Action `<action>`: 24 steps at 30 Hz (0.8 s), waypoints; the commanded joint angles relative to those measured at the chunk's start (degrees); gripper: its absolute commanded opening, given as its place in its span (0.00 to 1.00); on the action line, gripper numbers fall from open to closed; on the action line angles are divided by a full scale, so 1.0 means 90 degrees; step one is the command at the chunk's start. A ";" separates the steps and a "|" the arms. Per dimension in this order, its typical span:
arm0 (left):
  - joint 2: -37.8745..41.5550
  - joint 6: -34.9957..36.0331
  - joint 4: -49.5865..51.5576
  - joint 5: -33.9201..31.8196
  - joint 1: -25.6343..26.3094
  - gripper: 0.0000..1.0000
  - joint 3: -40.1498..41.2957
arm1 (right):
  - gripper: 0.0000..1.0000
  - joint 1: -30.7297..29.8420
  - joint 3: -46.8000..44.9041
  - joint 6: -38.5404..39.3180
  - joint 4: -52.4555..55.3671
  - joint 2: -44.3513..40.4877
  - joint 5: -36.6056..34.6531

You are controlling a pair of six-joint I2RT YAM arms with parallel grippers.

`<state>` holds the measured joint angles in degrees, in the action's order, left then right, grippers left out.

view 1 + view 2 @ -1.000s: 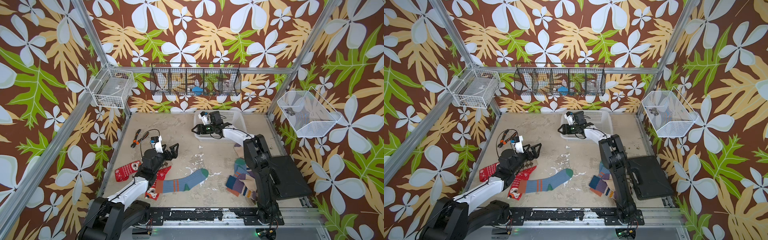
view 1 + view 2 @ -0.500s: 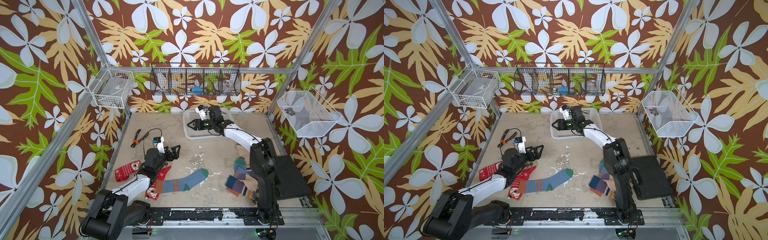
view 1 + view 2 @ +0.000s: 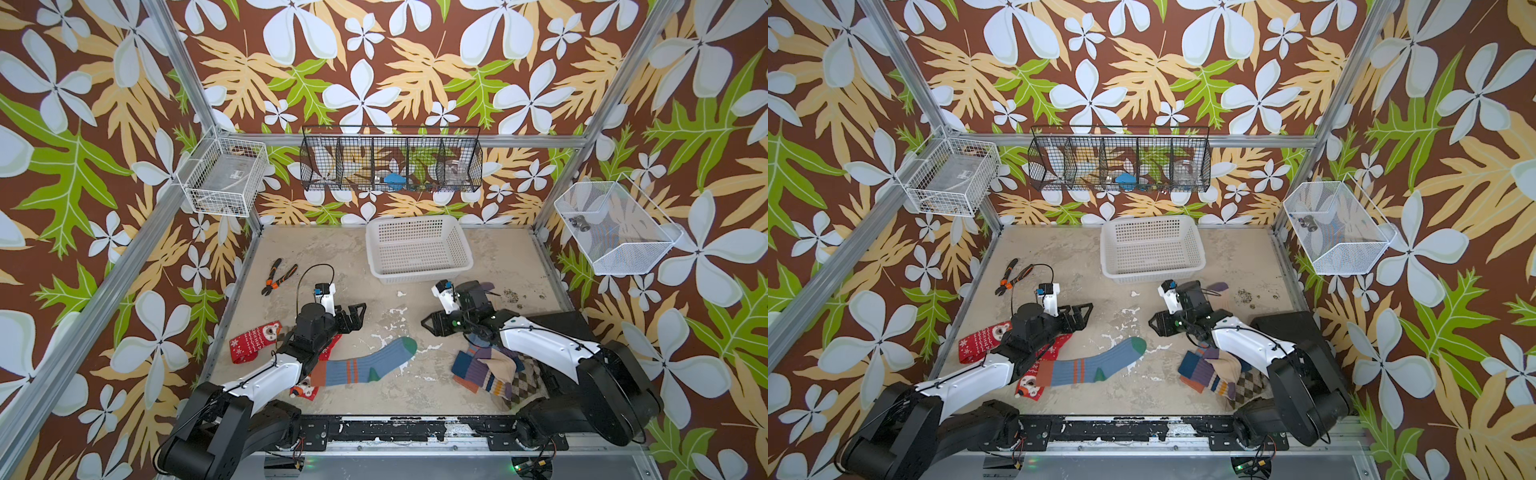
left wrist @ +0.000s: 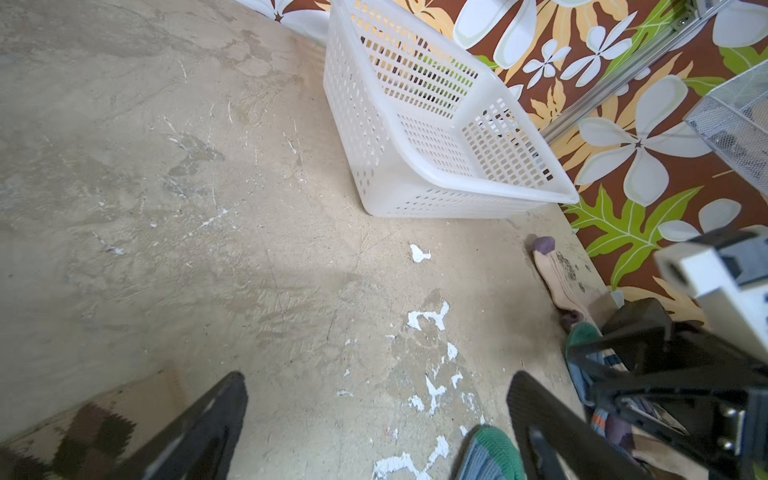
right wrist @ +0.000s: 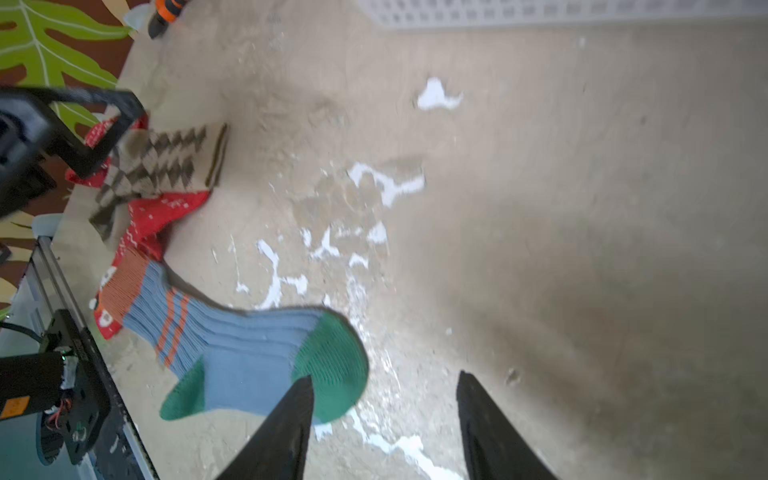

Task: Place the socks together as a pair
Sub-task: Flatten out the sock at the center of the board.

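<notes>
At the left, a red snowflake-patterned knit sock (image 3: 253,340) lies flat. Just right of it, a second red one and a brown argyle sock (image 5: 162,166) overlap beneath the left gripper (image 3: 359,316), whose jaws stand fully wide with nothing between them. Next comes the blue ribbed sock with orange stripes and green toe (image 3: 365,365), near the front edge. The right gripper (image 5: 386,399) hangs close by that toe, jaws about half apart and empty. Farther right sits a heap of mixed socks (image 3: 490,370), seemingly holding the blue one's mate. The toe pick looks next: straddle the green tip, pinch both layers, and lift clear before carrying.
</notes>
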<state>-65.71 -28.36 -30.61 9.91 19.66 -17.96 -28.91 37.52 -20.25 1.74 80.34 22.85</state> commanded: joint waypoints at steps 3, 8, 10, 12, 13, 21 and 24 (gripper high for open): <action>0.0203 0.0085 0.0135 -0.0027 0.0028 1.00 0.0002 | 0.58 -0.0489 -0.0513 -0.0604 -0.1202 0.0156 0.0175; 0.0486 0.0147 0.0375 -0.0046 0.0032 1.00 -0.0026 | 0.58 -0.0947 -0.0607 -0.0737 -0.1432 0.0502 0.0127; 0.0638 0.0215 0.0523 -0.0091 0.0034 1.00 -0.0012 | 0.57 -0.0958 -0.0706 -0.0729 -0.1508 0.0545 0.0123; 0.0763 0.0264 0.0603 -0.0157 0.0032 1.00 0.0043 | 0.55 -0.0968 -0.0774 -0.0747 -0.1609 0.0615 0.0127; 0.0821 0.0270 0.0618 -0.0173 0.0032 1.00 0.0084 | 0.54 -0.0985 -0.0774 -0.0755 -0.1660 0.0662 0.0138; 0.0980 0.0207 0.0623 -0.0115 0.0032 1.00 0.0213 | 0.45 -0.1034 -0.0752 -0.1040 -0.2547 0.1406 0.0443; 0.1130 0.0250 0.0706 -0.0134 0.0032 1.00 0.0215 | 0.21 -0.1036 -0.0726 -0.1075 -0.2541 0.1319 0.0423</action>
<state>-56.34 -26.76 -24.60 8.88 19.92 -16.08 -38.17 30.87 -28.75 -21.28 92.60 26.55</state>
